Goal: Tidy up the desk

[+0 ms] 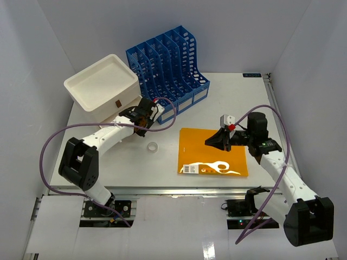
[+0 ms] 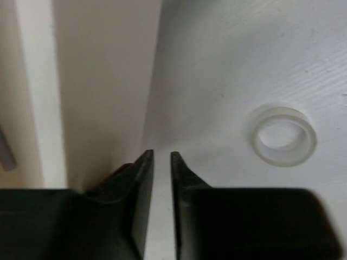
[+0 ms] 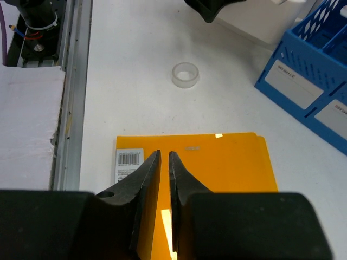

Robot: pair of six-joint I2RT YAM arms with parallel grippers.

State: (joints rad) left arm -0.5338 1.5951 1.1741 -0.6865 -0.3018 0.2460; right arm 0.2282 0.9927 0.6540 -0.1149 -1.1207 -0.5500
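While the left claw (image 2: 162, 162) and right claw (image 3: 164, 160) are hanging clenched and empty, sorting is seemingly only beginning. The surface (image 1: 119, 168) is lying beneath both, carrying the orange folder (image 1: 200, 149) at 4 o'clock. Next, the left claw is needing to open and work at the white box, the right claw staying shut over that folder.

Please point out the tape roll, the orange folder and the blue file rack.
Tape roll (image 2: 282, 158): left wrist view, near wall of the ring.
Folder (image 1: 190, 149): top view, bare left part.
File rack (image 1: 167, 56): top view, middle dividers.

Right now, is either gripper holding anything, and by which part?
Nothing appears held. The left gripper is closed beside the white box; the right gripper is closed over the orange folder, both empty.
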